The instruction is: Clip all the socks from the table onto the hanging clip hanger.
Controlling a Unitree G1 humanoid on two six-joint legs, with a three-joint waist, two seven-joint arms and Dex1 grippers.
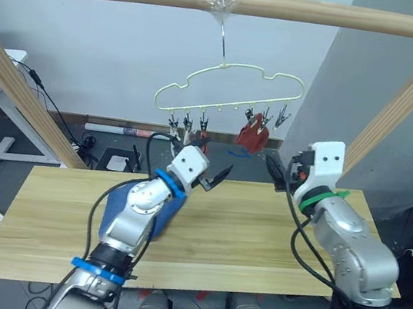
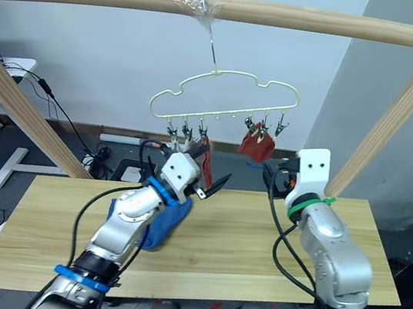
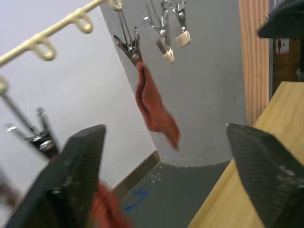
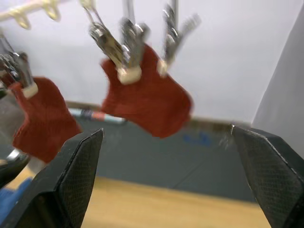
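Blue sock (image 1: 162, 214) half behind left arm

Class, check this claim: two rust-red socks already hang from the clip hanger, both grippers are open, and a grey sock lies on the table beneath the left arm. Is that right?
Not quite: the sock on the table beneath the left arm is a blue sock, not grey, as the right eye view shows. The rest holds: two rust-red socks hang from the clip hanger, and the left gripper and right gripper are open.
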